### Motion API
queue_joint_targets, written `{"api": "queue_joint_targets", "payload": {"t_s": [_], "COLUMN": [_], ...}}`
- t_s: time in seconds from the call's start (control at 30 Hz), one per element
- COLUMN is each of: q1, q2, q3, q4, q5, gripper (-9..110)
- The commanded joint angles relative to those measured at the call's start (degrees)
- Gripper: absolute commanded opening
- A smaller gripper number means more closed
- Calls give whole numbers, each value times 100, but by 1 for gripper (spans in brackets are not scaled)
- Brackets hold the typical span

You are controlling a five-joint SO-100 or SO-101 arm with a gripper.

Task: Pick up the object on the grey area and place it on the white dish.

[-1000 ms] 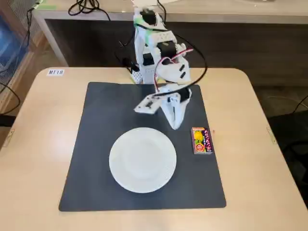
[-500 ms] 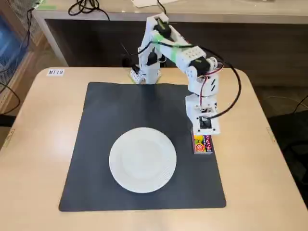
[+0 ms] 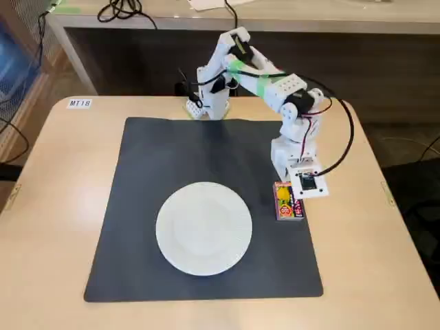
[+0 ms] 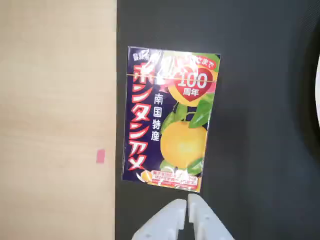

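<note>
The step in hand is the approach to the pick: the small flat rectangular box printed in red, yellow and purple [image 4: 171, 117] lies flat near the right edge of the large square charcoal mat [image 3: 158, 172] in the fixed view, untouched and not yet lifted. The white two-finger gripper [image 4: 187, 205] hangs above the box's end nearest the arm, and the wrist view shows its two fingertips pressed together with only a hairline seam between them, just clear of the box's short edge. By judgement, the next move calls for the jaws to part wider than the box, a descent until the fingers straddle its narrow sides, then closure and a lift. The low profile of the box leaves little side wall to grip, so a shallow descent risks a slip. The round plain white plate with a faintly ribbed rim [image 3: 203, 228] rests on the same mat, near the box and to its left in the fixed view, empty. The mat covers the middle of a beige rounded tabletop [image 3: 62, 206], which carries a small white label [image 3: 80, 103] at its far left corner. Behind the table stand a desk edge with black cables [image 3: 120, 9].
</note>
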Motion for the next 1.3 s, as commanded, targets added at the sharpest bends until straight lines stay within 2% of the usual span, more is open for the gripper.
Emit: {"api": "queue_joint_targets", "payload": {"t_s": [0.0,0.13,0.33,0.8,1.27], "q1": [-18,18,114,501,571], "q2": [79,149,176,-272,-1397], "q3": [-308,-308,-316,-413,-1925], "q4": [158,193,105,-272,167], "q5": [-123,-211,-237,-404,-519], "gripper": [19,33,38,38,34]}}
